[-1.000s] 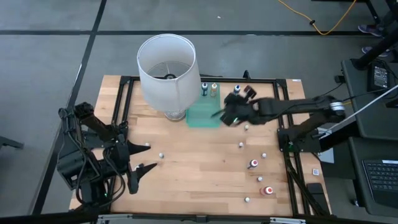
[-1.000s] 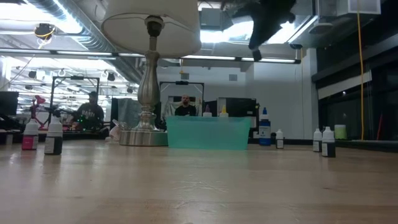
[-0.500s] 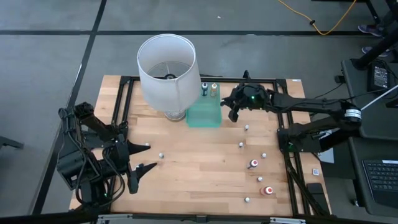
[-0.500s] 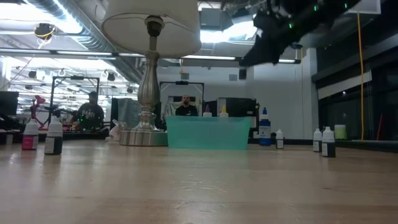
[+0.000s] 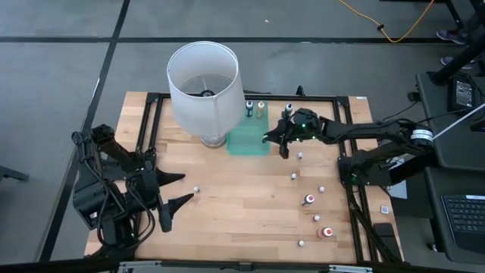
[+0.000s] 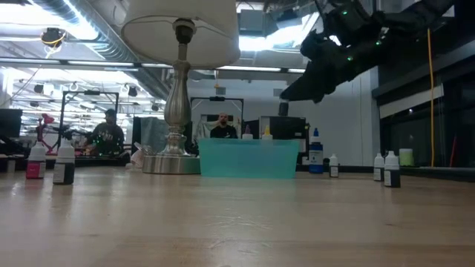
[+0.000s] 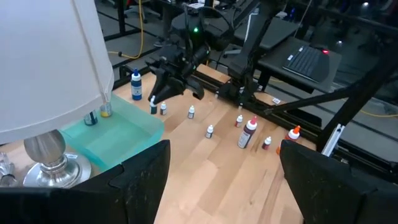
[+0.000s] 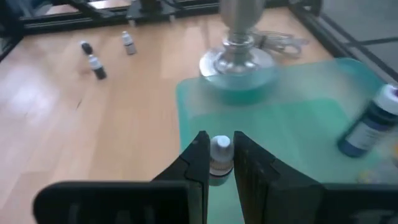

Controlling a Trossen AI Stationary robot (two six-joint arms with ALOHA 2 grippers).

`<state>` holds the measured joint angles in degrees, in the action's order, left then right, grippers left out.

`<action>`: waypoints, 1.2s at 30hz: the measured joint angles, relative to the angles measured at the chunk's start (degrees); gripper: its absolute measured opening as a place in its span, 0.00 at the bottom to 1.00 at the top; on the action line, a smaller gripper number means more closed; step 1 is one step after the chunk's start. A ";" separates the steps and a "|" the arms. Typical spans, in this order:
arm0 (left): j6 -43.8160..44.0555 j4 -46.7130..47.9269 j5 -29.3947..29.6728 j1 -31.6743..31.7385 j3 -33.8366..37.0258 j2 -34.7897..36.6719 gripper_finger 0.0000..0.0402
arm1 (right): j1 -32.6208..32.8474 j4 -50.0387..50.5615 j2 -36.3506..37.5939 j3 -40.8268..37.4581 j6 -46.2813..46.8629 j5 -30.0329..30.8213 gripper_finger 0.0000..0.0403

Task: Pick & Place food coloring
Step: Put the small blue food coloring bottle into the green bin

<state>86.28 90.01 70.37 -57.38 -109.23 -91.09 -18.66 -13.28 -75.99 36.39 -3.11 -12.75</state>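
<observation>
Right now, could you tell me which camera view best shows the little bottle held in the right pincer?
The right wrist view: the white-capped bottle sits clamped between the right pincer fingers, above the green tray. The left wrist view shows it as a speck; in the high and low views it shows small at the fingertips.

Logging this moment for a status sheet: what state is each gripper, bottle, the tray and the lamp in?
Right gripper: shut on a small bottle, above the tray's edge.
Left gripper: open, empty, at the table's near-left corner.
Green tray: flat on the table, two bottles in it.
Lamp: upright beside the tray.
Loose bottles: standing, capped.
</observation>
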 joint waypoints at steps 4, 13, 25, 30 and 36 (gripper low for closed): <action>0.00 0.01 -0.42 0.15 0.02 0.00 0.73 | 0.22 -0.81 -3.62 0.87 -1.26 -0.71 0.13; 0.02 0.01 -1.01 0.13 0.02 0.00 0.73 | 0.41 -4.60 -10.61 1.37 -1.54 -2.06 0.13; 0.09 0.00 -2.37 0.13 0.02 0.00 0.73 | 1.66 -6.54 -16.74 1.39 -1.73 -0.70 0.13; 0.07 0.01 -3.20 0.13 0.02 0.00 0.73 | 1.60 -6.72 -17.89 1.39 -1.87 -0.31 0.13; 0.09 0.01 -3.55 0.13 0.02 0.00 0.73 | 2.18 -6.34 -18.07 1.39 -3.38 2.49 0.14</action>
<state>86.37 90.02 66.83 -57.25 -109.21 -91.09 -16.48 -19.62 -94.06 37.78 -6.49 -10.26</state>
